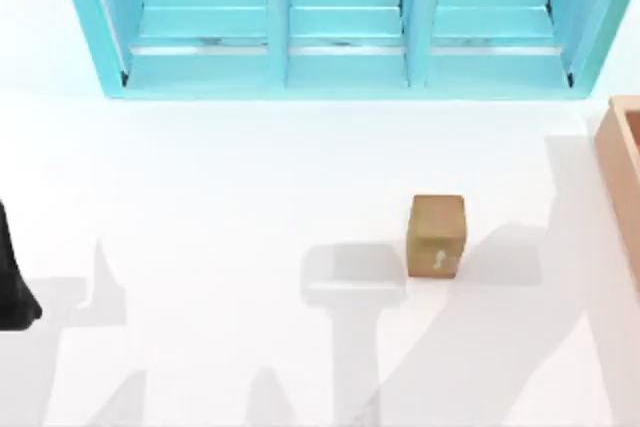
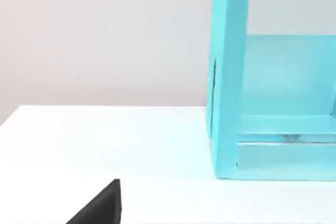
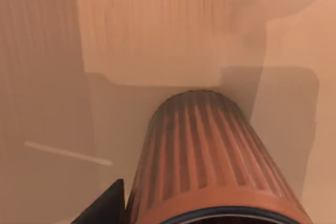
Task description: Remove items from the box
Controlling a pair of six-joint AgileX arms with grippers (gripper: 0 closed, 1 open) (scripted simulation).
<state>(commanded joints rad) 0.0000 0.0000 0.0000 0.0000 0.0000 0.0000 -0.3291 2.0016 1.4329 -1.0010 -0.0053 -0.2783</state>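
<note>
Turquoise shelf unit (image 1: pixel 345 22) spans the far side of the white table (image 1: pixel 200 207), well apart from the work. At the top view's right edge sits the wooden box (image 1: pixel 625 162), its floor close under the right wrist camera. Inside it, the ribbed reddish-brown cup (image 3: pixel 210 150) lies right at my right gripper; I cannot tell how the jaws stand. A loose hold could drop it, or a lift could catch it on the thick wall. The tan block (image 1: pixel 436 235) already stands out on the table. My left arm (image 1: pixel 12 282) waits at the left edge, its jaws' state untellable too.
</note>
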